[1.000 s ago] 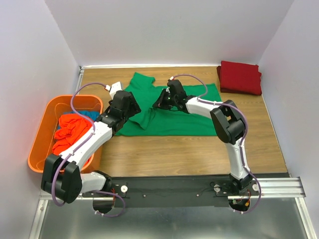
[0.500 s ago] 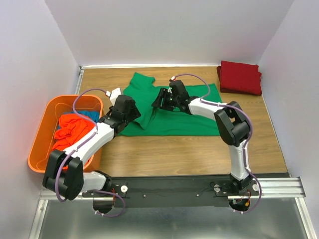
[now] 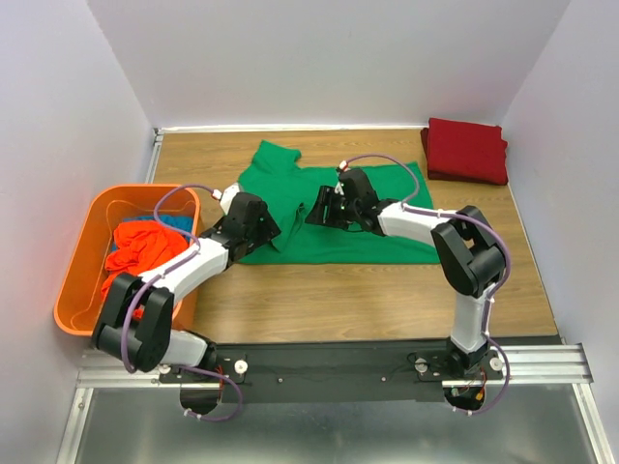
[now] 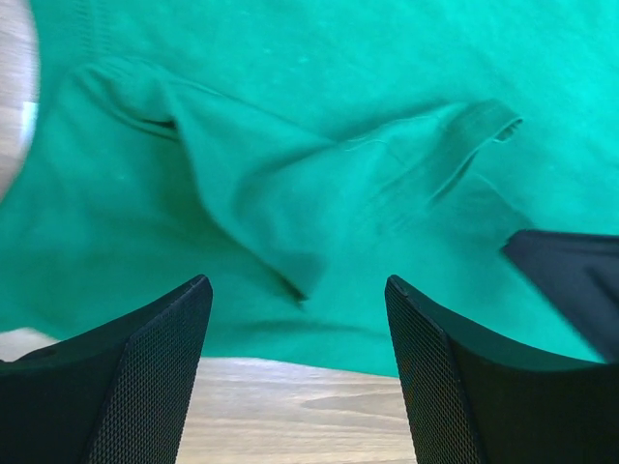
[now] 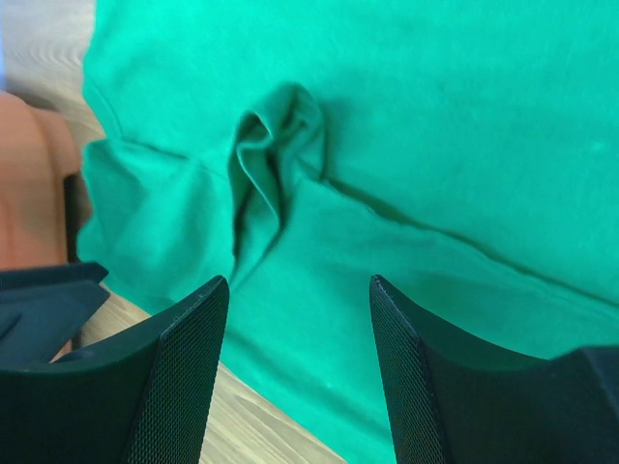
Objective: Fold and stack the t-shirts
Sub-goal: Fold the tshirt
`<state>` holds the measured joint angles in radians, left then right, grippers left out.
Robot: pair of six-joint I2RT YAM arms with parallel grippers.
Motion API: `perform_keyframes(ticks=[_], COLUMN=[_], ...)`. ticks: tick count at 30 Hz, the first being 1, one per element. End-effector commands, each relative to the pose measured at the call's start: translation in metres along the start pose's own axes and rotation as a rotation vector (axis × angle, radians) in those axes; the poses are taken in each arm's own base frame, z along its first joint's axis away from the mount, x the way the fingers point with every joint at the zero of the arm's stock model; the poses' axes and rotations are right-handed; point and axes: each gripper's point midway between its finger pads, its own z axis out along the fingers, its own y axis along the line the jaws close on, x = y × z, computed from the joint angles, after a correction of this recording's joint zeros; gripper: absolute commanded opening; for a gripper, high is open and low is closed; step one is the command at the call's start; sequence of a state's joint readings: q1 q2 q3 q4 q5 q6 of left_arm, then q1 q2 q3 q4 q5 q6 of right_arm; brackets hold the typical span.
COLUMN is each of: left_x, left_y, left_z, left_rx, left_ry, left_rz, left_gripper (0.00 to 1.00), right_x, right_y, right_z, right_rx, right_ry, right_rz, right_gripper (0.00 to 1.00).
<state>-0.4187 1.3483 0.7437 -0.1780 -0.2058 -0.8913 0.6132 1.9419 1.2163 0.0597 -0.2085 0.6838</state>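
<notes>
A bright green t-shirt lies spread on the wooden table, with a sleeve sticking out at the back and a rumpled fold near its left side. My left gripper hovers open over the shirt's near left edge, nothing between its fingers. My right gripper stands open just above the shirt's left-middle, holding nothing. A dark red t-shirt lies folded at the back right corner. Orange-red and blue t-shirts lie in the bin.
An orange plastic bin stands at the left edge of the table, beside my left arm. White walls close in the table at the back and both sides. Bare wood runs along the front of the green shirt.
My right gripper has opened and let go of the green shirt, drifting slightly right. My left gripper has moved toward the shirt's near left edge and opened a little wider.
</notes>
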Motion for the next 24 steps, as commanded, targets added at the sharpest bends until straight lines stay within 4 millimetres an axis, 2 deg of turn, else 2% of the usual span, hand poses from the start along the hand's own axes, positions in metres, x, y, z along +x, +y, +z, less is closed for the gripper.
perform_keyframes(ticks=[1,4,8,12,15,16,24], left_x=[0.005,0.002,-0.002,-0.023,-0.03,-0.035,-0.06], left_y=[-0.018,-0.028,-0.029,-0.039,-0.034,-0.04,-0.04], left_z=[0.01,0.018,0.035,0.045,0.056,0.059,0.076], left_rx=[0.074,0.09,0.071,0.101,0.084,0.109,0.149], left_ry=[0.031,0.038,0.046,0.009,0.007,0.002,-0.016], left_rz=[-0.041,-0.047,-0.051,-0.064,-0.067,-0.069,-0.113], left_gripper=[0.8,0.8,0.8,0.8,0.8,0.8,0.79], right_x=[-0.005,-0.007,-0.009,-0.01,-0.012,-0.012,-0.014], right_y=[0.008,0.01,0.012,0.012,0.011,0.011,0.01], right_z=[-0.012,-0.015,-0.017,-0.017,-0.016,-0.016,-0.009], right_rx=[-0.019,-0.021,-0.026,-0.025,-0.022,-0.023,-0.019], right_ry=[-0.03,-0.041,-0.047,-0.054,-0.058,-0.059,-0.06], right_rz=[-0.046,-0.055,-0.066,-0.074,-0.082,-0.084,-0.093], right_gripper=[0.67,0.67,0.67,0.67,0.67,0.67,0.67])
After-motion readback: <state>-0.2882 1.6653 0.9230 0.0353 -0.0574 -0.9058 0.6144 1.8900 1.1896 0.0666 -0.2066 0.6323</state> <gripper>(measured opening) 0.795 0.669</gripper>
